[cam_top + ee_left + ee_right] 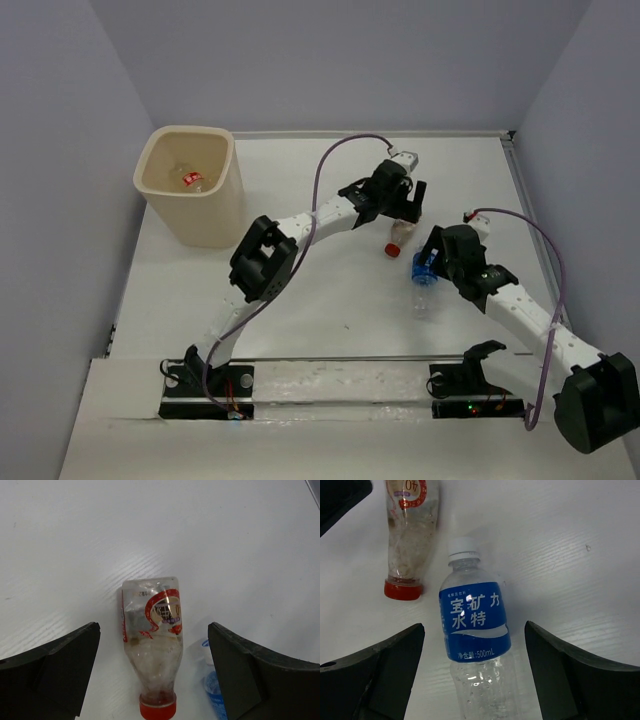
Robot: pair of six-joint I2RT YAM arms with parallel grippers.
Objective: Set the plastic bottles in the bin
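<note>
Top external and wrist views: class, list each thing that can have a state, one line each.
bin: upright, one bottle inside
bottle in the bin: lying at the bottom
red-capped bottle: lying on table, capped, free
blue-labelled bottle: lying on table, capped, free
left pincer: open over red-capped bottle
right pincer: open over blue-labelled bottle

White table (pixel 470 170), faint grain in its surface, stood boxed in by plain lavender-grey panels: back wall (pixel 330 60), left wall (pixel 50 200), right wall (pixel 590 120). Light was even, shadows soft. A pale strip (pixel 340 375) ran along the near edge, possibly a metal rail.
</note>
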